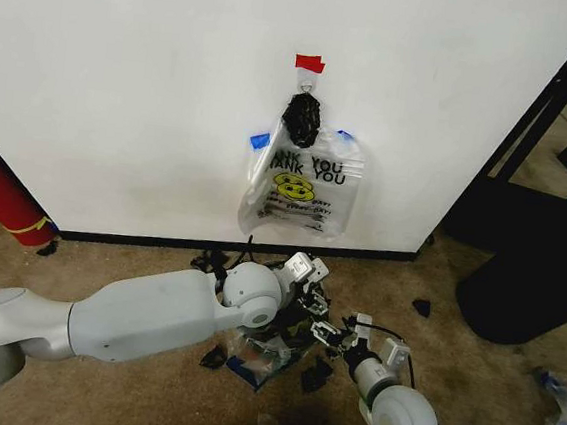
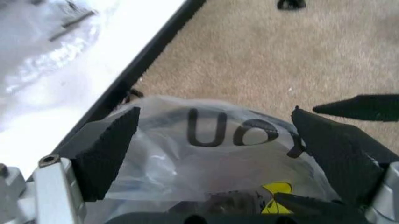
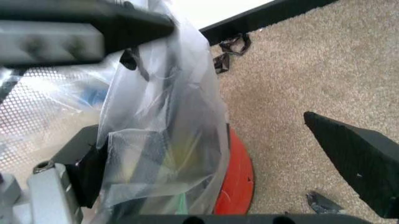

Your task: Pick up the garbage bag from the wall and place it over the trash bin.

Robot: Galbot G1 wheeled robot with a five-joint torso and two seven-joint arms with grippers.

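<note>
Bag bundle (image 1: 303, 169) on wall (image 1: 126, 77); garbage bag (image 2: 206, 154) between wide left jaws, right apparently wide.

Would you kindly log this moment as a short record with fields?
bag: clear sheet between the left end effector's open pads, over the bin
bin: mesh wall, red base, on carpet below both arms
right end effector: open, one pad against the bag
wall: bundle of bags hangs there
</note>
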